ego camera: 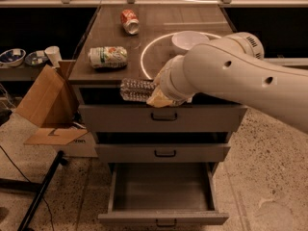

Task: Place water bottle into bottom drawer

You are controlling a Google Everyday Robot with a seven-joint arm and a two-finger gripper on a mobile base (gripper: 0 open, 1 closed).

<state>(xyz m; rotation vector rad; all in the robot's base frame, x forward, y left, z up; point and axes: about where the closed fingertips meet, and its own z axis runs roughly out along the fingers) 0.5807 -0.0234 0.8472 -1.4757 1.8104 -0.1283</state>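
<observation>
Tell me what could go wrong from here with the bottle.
1. The gripper holds the water bottle around its middle, level, in front of the top drawer; it could tilt or slip out.
2. On the way down, the bottle may catch the middle drawer front or a side wall of the bottom drawer and drop onto the floor.
</observation>
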